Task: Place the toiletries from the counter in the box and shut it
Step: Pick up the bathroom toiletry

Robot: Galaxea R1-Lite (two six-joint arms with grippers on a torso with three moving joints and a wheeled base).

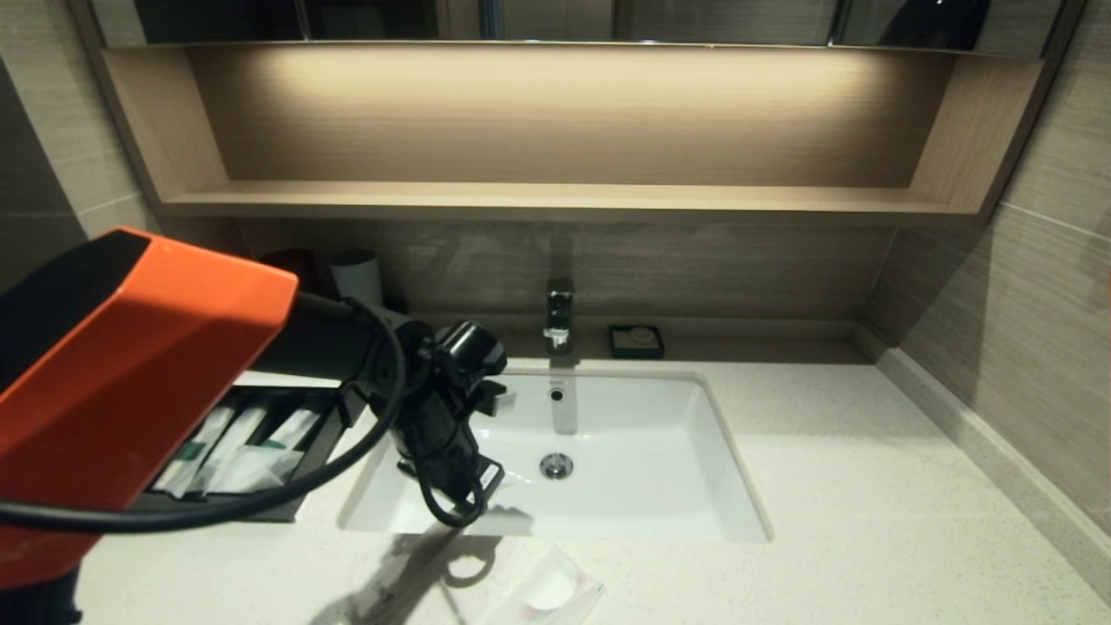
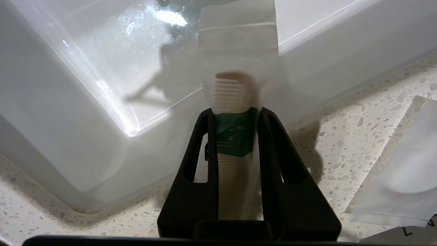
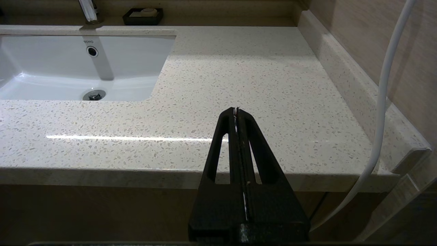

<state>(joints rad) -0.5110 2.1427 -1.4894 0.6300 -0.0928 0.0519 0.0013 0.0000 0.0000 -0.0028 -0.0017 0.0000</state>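
My left gripper [image 1: 460,490] hangs over the front left corner of the white sink [image 1: 660,469]. In its wrist view the gripper [image 2: 234,114] is shut on a long whitish packet with a green band [image 2: 235,89], which holds a comb and sticks out over the basin [image 2: 85,102]. The small square clear sachet with a white disc [image 1: 548,594] lies on the speckled counter [image 1: 868,486] just in front of the sink, and shows beside the gripper [image 2: 403,164]. The black box [image 1: 286,379] stands at left with its drawer tray [image 1: 317,451] pulled out, holding several packets. My right gripper [image 3: 236,110] is shut and empty above the counter's front edge.
A faucet [image 1: 560,317] and a small black square dish [image 1: 636,341] stand behind the sink. Cups [image 1: 356,276] stand at the back left. My orange left arm and its black cable [image 1: 382,434] cover much of the box. A wall runs along the counter's right side.
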